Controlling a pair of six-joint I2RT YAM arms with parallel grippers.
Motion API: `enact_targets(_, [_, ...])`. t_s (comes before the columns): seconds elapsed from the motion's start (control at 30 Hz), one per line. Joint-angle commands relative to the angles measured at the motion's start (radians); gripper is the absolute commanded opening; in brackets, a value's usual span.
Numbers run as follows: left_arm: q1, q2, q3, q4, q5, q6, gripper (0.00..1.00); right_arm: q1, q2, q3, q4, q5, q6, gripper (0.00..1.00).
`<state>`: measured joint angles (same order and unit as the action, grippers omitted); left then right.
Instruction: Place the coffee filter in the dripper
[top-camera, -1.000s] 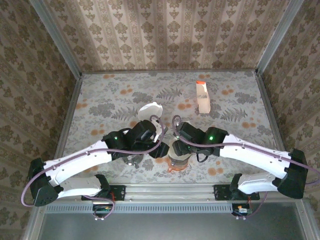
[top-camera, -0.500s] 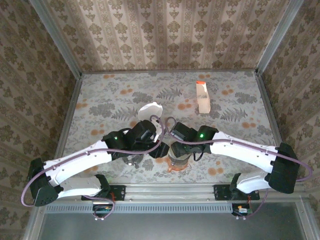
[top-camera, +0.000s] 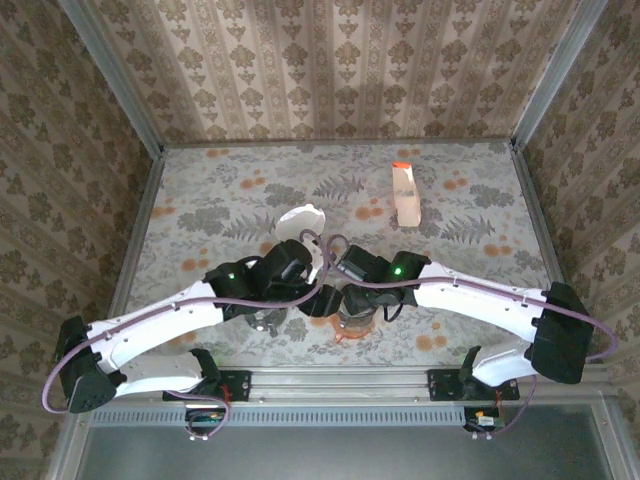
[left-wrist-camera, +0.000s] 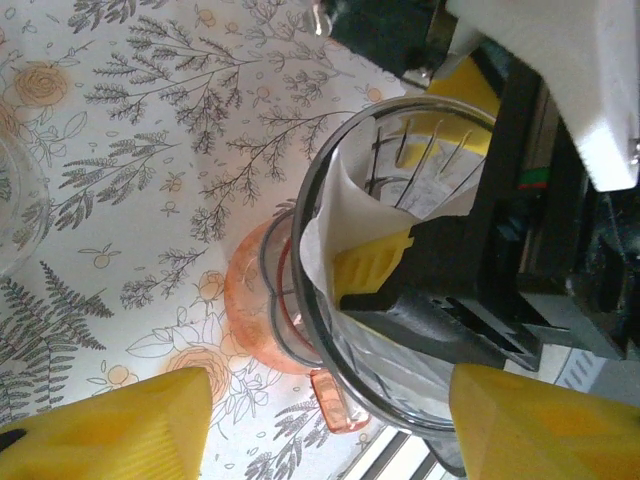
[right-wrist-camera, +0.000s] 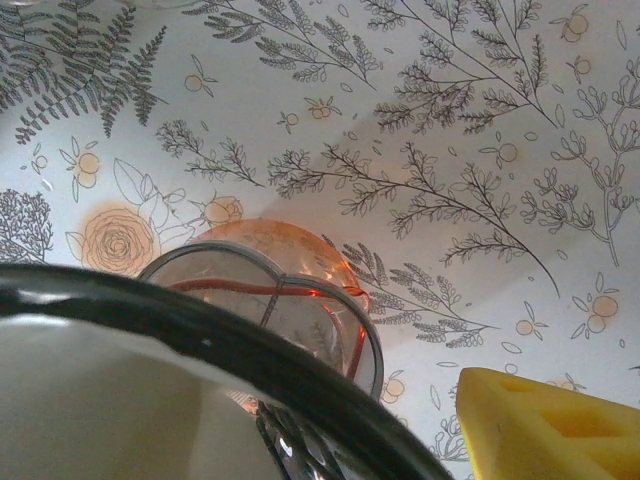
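Left hand (left-wrist-camera: 325, 405) hangs released, its two yellow fingers spread wide to either side of the dripper (left-wrist-camera: 420, 130) and touching nothing. Right hand (top-camera: 350, 290) is spread too, with no clear grip on anything: one finger (left-wrist-camera: 375, 268) reaches inside the dripper and presses on the filter (left-wrist-camera: 335, 215), the other sits outside the rim. One dripper stands on the surface (left-wrist-camera: 150, 150), glass with an orange base. One white filter lies curled inside it. Beyond the dripper lie one white piece (top-camera: 300, 218) and one box (top-camera: 405, 195).
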<state>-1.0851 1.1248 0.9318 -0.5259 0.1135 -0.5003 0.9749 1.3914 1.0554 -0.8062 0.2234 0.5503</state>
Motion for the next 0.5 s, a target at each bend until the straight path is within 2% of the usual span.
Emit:
enact_targets(0.0, [0.006,-0.031,-0.012,0.033,0.014,-0.015,0.69,-0.003,0.026,-0.036,-0.006,0.002,0.007,0.70])
enact_targets(0.3, [0.014,-0.007,-0.028,0.046,0.021,-0.025,0.69,-0.002,0.007,-0.041,0.013,-0.002,0.020,0.70])
enact_targets(0.47, [0.026,0.000,-0.034,0.041,0.019,-0.034,0.62,-0.002,-0.020,-0.038,0.023,-0.010,0.023,0.70])
